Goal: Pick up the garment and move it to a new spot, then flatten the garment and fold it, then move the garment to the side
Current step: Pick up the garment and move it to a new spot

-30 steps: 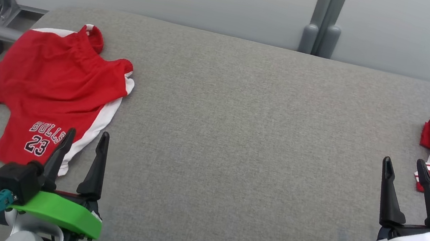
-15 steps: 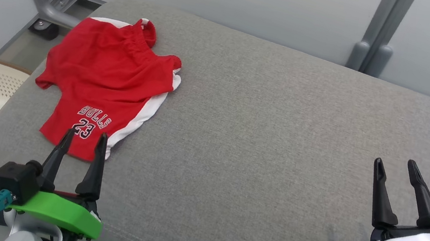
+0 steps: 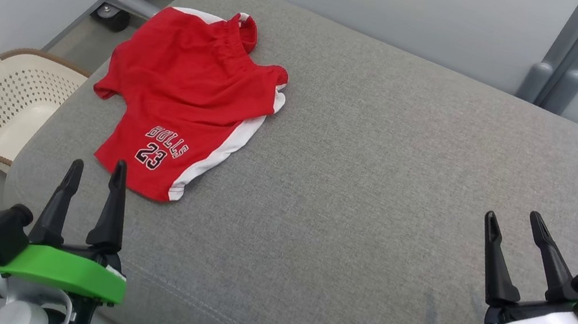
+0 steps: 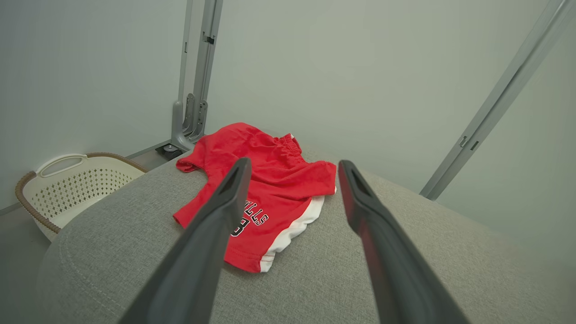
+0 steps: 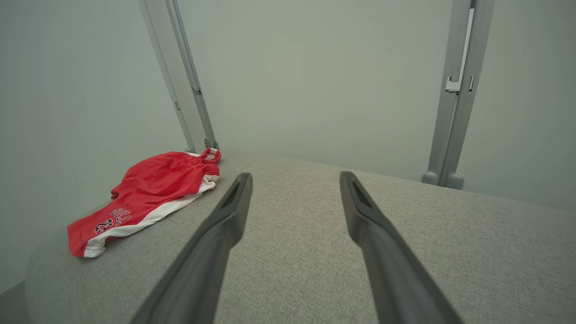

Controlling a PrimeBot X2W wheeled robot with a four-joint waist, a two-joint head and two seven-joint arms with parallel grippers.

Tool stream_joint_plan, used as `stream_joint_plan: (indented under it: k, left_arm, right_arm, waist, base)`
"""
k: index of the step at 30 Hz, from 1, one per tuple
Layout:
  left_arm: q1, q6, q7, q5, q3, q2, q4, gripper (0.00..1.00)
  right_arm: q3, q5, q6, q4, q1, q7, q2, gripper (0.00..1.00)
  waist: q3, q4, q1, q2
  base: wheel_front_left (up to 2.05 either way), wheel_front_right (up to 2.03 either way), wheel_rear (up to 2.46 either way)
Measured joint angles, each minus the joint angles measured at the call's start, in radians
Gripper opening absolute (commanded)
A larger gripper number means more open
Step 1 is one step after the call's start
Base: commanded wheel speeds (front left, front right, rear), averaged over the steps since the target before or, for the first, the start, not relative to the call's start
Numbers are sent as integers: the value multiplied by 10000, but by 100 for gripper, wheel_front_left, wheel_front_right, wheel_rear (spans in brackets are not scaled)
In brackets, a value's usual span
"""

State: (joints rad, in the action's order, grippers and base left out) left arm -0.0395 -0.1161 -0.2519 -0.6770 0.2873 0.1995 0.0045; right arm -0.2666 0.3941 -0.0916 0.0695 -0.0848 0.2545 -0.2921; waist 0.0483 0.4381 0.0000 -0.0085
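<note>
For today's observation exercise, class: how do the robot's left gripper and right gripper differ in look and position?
1. The left gripper is green at its base; the right gripper is white at its base.
2. The left gripper sits just short of the red garment; the right gripper stands far from it, over bare grey cushion.

Shared: both have two long dark fingers, with jaws open and holding nothing.

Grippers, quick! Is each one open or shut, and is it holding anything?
Left gripper: jaws open, holding nothing; the red garment lies just ahead of it.
Right gripper: jaws open, holding nothing.
</note>
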Motion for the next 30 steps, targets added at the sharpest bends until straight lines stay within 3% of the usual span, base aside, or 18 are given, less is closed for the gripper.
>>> stream_joint_plan:
  k: [8,15,24,30]
  left_arm:
    - [-129,0,393,-339,-288,151,-121,100]
    - [-1359,0,1212,-537,-658,723,318,100]
    - [-2751,0,2311,-1639,-1394,675,1883,100]
    - [-3570,0,2836,-1789,-1737,1005,2928,100]
  right_arm:
    - [-207,-261,123,127,432,-105,-79,100]
    - [-332,-349,207,322,821,-301,-171,100]
    - [-399,-468,211,533,1394,-458,-173,100]
    - [-382,-579,290,706,1769,-487,-222,100]
  waist:
    - [406,-53,0,0]
    - [867,-388,0,0]
    - [1606,-1158,0,0]
    - [2145,-1819,0,0]
  base:
    - [0,0,0]
    - [0,0,0]
    - [0,0,0]
    - [0,0,0]
